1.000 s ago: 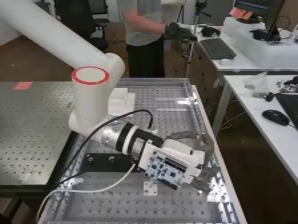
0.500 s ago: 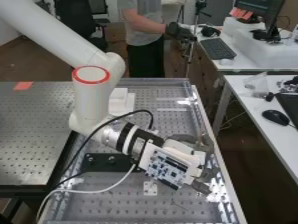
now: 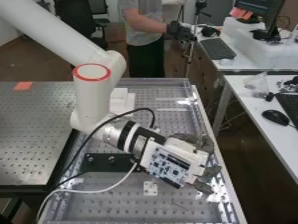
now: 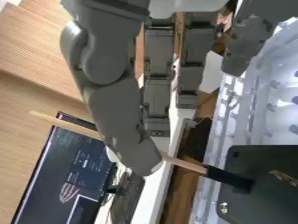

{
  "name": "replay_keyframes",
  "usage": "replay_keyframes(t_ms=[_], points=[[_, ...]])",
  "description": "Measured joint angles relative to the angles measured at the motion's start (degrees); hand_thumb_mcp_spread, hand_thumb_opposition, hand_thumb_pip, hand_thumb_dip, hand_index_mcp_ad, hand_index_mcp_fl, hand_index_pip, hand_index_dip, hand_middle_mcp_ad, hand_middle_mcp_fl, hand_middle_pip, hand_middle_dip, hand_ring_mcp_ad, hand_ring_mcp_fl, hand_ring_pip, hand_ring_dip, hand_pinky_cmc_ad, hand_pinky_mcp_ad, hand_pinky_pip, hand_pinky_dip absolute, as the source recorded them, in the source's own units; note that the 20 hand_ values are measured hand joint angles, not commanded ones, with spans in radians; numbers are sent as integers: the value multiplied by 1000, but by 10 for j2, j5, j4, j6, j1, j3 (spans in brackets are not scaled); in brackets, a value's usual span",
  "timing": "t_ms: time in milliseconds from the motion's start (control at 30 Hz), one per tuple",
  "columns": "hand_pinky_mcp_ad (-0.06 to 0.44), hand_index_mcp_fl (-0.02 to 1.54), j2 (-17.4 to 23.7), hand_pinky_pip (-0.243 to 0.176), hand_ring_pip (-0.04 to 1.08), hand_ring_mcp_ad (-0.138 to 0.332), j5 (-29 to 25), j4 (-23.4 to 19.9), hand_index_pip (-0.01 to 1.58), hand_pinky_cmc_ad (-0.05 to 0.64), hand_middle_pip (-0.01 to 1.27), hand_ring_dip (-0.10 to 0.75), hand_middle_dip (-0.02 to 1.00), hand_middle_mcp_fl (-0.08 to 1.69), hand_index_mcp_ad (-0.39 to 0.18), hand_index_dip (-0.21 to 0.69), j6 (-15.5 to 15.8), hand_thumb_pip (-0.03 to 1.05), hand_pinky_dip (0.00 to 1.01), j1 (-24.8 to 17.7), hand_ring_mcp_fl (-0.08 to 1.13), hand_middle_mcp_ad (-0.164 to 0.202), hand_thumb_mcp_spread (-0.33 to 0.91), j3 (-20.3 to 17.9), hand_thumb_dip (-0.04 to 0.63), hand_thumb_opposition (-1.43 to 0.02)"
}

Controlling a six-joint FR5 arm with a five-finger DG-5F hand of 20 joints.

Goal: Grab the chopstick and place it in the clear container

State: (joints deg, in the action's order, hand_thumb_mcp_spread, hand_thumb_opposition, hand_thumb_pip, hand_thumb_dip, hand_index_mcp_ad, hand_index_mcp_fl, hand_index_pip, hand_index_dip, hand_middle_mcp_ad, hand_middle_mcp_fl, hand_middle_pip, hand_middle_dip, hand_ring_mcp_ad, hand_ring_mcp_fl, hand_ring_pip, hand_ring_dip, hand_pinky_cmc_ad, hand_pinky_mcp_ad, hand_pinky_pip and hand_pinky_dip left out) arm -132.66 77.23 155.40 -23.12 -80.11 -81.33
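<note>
Wooden chopstick (image 4: 186,164) held by the robot hand (image 3: 206,144).
From high, the hand is seen above the bench's (image 3: 126,202) right side; at the wrist, the chopstick's black end is shown.

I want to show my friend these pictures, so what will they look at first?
Probably the big white arm, coming in from the high view's upper left, with a red ring at its bend. Next, the dark grey hand over the bench full of little holes, with a circuit board beside it. In the wrist view, a thin pale stick, likely the chopstick, slants behind the hand.
</note>
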Motion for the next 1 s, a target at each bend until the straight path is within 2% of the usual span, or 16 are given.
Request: replay_keyframes(t_ms=[167, 433, 733, 933, 1000], points=[[316, 1073, -1, -19, 115, 52, -1, 0, 663, 387, 328, 541, 716, 1173, -131, 326, -2, 456, 140, -1, 572, -12, 897, 4, 284, -1051], [316, 1084, 6, -16, 117, 54, 6, 2, 632, 396, 319, 541, 716, 1199, -120, 328, 14, 456, 140, 0, 590, -12, 897, 15, 284, -1061], [312, 1129, 37, -16, 110, 51, 10, 8, 607, 396, 304, 545, 716, 1223, -119, 365, 50, 447, 152, 1, 611, -12, 887, 15, 284, -1080], [311, 1134, 75, -16, 110, 52, 13, 8, 579, 396, 297, 545, 716, 1237, -119, 380, 75, 447, 152, -3, 611, -12, 880, 4, 284, -1080], [328, 1145, 94, -16, 110, 52, 14, 8, 567, 396, 291, 545, 716, 1236, -113, 396, 84, 447, 152, -6, 613, -14, 883, -4, 284, -1080]])
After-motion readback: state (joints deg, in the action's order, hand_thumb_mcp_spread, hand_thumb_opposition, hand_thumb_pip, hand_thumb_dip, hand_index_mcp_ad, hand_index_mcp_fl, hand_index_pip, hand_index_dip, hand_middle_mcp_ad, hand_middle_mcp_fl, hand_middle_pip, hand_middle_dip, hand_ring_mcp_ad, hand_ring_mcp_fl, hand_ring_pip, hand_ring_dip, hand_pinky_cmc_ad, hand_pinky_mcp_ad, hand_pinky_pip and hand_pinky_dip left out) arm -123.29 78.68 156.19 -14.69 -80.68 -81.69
